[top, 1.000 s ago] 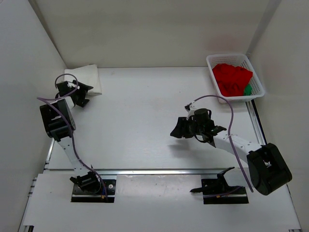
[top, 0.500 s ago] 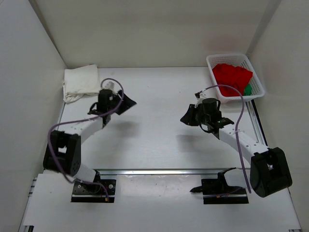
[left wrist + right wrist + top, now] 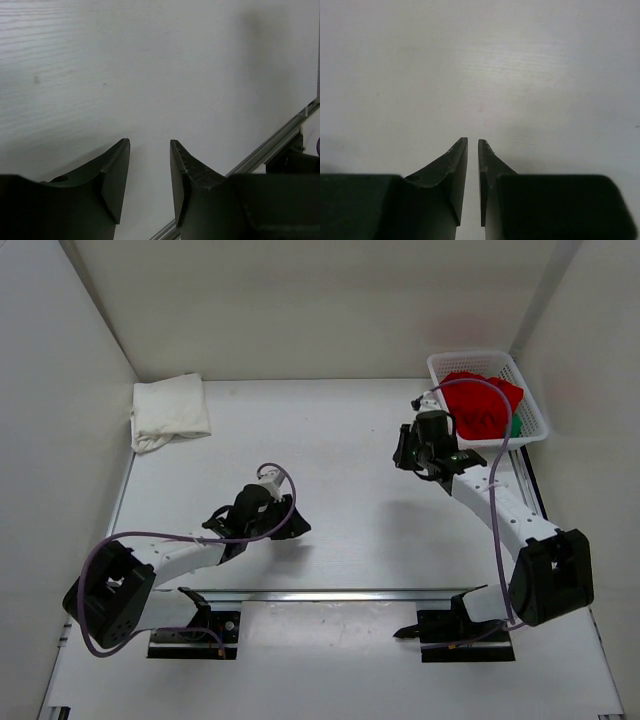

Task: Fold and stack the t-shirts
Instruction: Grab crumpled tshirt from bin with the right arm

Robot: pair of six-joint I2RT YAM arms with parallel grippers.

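Observation:
A cream-white t-shirt [image 3: 170, 412] lies folded as a pad in the back left corner. The red t-shirt [image 3: 478, 403] sits crumpled in the white mesh basket [image 3: 478, 357] at the back right, with a bit of the green t-shirt [image 3: 513, 426] showing beside it. My left gripper [image 3: 297, 529] [image 3: 150, 142] hovers low over the bare table near the front, jaws apart with nothing between them. My right gripper [image 3: 402, 450] [image 3: 473, 141] hangs just left of the basket over bare table, its jaws a narrow gap apart and empty.
A metal rail [image 3: 330, 595] [image 3: 280, 142] runs along the table's front edge, close to my left gripper. White walls close in the table on the left, back and right. The right arm's purple cable [image 3: 490, 390] arcs over the basket.
My left arm swung from the cream-white shirt at the back left to the front middle, narrowing its jaws. My right arm moved back toward the basket and its jaws came nearly together.

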